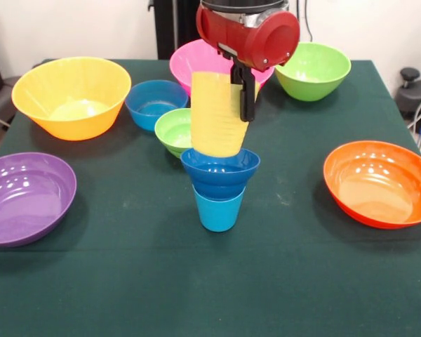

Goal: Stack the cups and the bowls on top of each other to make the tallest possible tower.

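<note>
A light blue cup (218,210) stands at the middle of the table with the small dark blue bowl (220,172) seated in its mouth. The ribbed yellow cup (216,116) hangs slightly tilted above them, its base at the dark blue bowl's rim. My gripper (242,84) comes down from above and is shut on the yellow cup's upper right rim, with one black finger (248,98) on the cup's outside. The small lime green bowl (171,130) and the light blue bowl (154,102) sit just behind and to the left of the column.
Larger bowls ring the dark green table (126,281): yellow-orange (70,95) at the far left, purple (24,196) at the near left, pink (184,60) behind the arm, green (313,70) at the far right, orange (379,184) at the right.
</note>
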### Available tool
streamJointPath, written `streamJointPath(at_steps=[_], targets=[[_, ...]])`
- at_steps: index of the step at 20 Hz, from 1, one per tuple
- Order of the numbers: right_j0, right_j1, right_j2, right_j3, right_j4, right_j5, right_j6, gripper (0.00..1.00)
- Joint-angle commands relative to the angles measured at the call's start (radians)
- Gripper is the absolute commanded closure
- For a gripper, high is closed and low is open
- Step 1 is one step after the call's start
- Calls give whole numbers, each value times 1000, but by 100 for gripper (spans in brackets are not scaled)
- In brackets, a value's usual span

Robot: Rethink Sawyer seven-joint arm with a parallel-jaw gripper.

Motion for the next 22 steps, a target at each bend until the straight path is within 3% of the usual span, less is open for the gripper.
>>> streamJointPath(at_steps=[1,11,22], targets=[[6,43,75,117,-69,-73,-102,100],[-11,72,74,67,-60,-47,-99,100],[-4,54,68,107,-59,-77,-73,100]])
